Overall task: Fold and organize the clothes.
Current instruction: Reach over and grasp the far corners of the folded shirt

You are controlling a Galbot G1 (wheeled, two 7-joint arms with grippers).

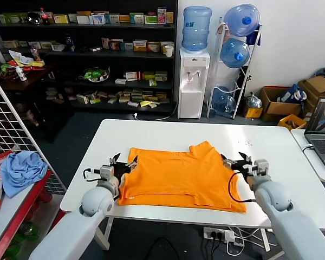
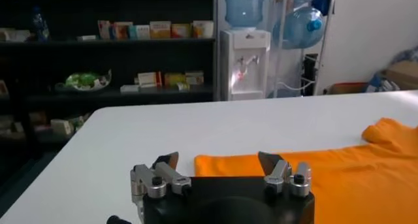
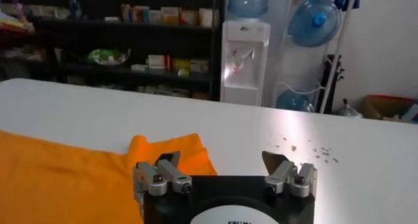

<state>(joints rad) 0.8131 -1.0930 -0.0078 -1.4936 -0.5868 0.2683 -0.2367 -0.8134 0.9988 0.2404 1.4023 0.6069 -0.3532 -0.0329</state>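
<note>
The bright orange shirt (image 1: 180, 174) lies flat and partly folded on the white table (image 1: 151, 135), with one sleeve sticking out at its far right. My left gripper (image 1: 123, 161) is open and empty, just above the shirt's left edge. My right gripper (image 1: 240, 160) is open and empty, at the shirt's right edge near the sleeve. In the left wrist view the shirt (image 2: 339, 173) lies beyond my open left gripper (image 2: 219, 161). In the right wrist view the shirt (image 3: 72, 173) and its sleeve lie beside my open right gripper (image 3: 222, 161).
A light blue cloth (image 1: 23, 170) lies on a red side table at the left, in front of a wire rack (image 1: 11, 124). An open laptop (image 1: 322, 130) stands on a table at the right. Shelves and a water dispenser (image 1: 194, 76) stand behind the table.
</note>
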